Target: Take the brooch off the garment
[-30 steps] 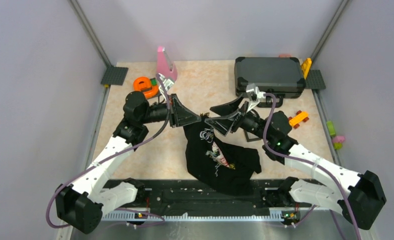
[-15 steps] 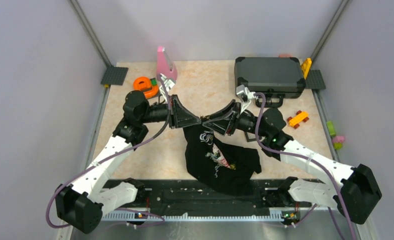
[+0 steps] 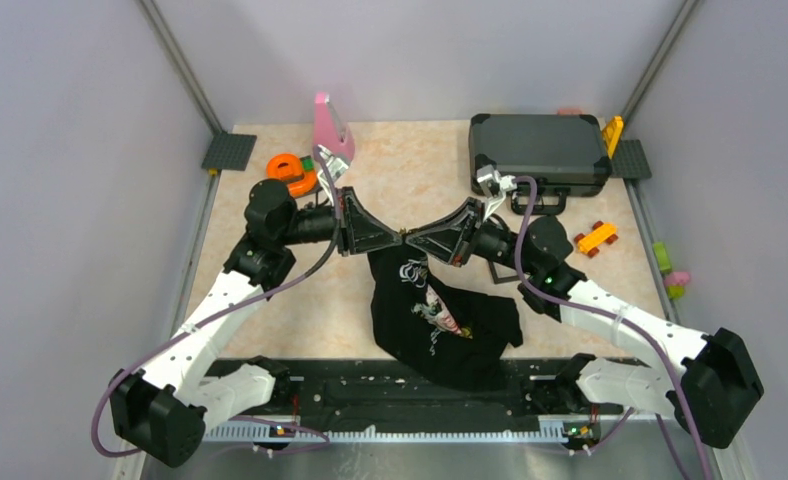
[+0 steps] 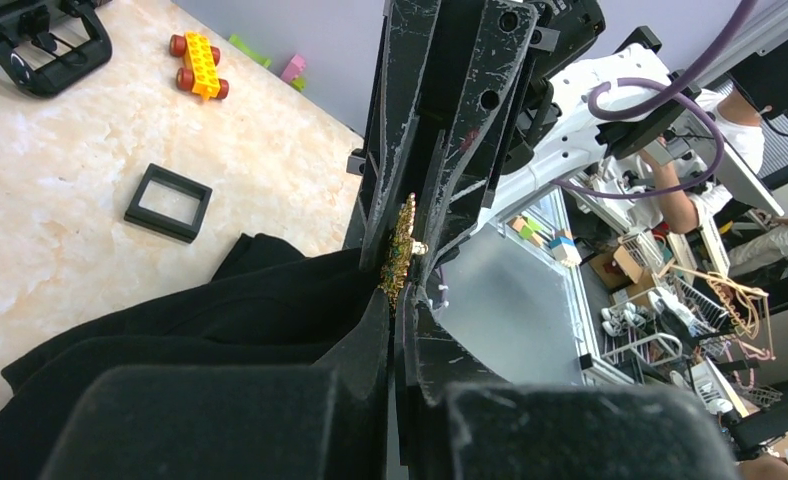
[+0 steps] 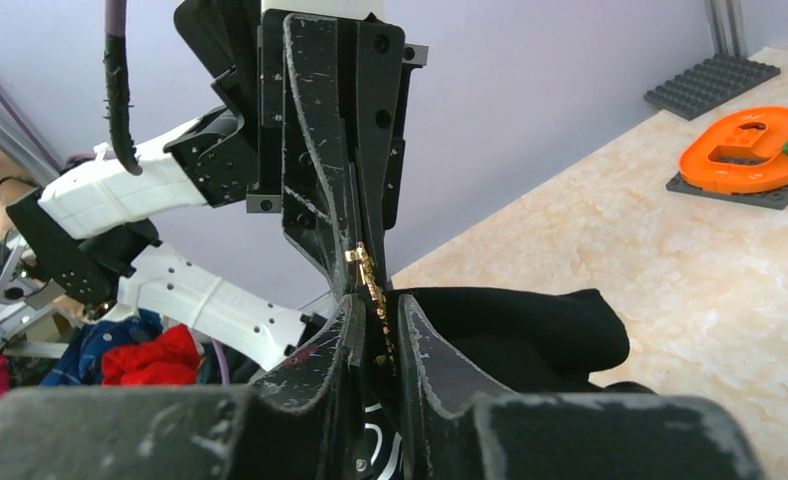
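Your tabletop (image 3: 390, 170) carries the black shirt (image 3: 440, 320), top edge below where both hands meet tip to tip. L hand (image 3: 398, 236) is pinched tight on the brooch. R hand (image 3: 414, 240) is closed on the gold brooch (image 4: 402, 250), right at L's fingertips.

1. From above, the brooch (image 3: 404, 234) is only a speck where the two arms' tips meet, and its shape cannot be read.
2. In the left wrist view the left gripper (image 4: 392, 305) is a blurred dark mass cut off by the lower edge. The garment (image 4: 200, 320) runs off the left and bottom edges.
3. The hard case (image 4: 5, 12) is cropped at the top-left corner — only a handle and a corner show.
4. In the right wrist view the right gripper (image 5: 375, 310) is blurred, and the brooch's lower end is hidden between its fingers.
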`<state>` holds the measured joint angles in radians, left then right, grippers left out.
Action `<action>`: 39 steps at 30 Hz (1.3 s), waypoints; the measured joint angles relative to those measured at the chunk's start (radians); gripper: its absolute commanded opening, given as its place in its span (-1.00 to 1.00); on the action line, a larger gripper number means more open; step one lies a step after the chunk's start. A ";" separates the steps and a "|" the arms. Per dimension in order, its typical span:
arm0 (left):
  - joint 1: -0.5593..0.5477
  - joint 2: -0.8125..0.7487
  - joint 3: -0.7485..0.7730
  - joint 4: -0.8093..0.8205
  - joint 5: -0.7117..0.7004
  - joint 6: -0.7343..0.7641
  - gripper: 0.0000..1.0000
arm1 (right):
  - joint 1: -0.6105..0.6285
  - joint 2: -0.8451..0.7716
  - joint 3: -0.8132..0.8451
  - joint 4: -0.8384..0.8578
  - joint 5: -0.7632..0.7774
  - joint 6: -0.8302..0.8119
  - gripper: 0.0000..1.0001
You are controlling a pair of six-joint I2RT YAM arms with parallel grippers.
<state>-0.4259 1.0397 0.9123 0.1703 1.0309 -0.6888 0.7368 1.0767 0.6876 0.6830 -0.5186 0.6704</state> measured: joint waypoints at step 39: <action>0.002 0.017 0.017 -0.090 -0.037 0.074 -1.00 | -0.021 0.015 0.045 -0.079 -0.135 -0.061 0.13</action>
<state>-0.4236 1.0569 0.9291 0.0803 0.9943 -0.6144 0.7162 1.0920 0.7326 0.6037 -0.6533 0.6094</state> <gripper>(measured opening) 0.015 0.553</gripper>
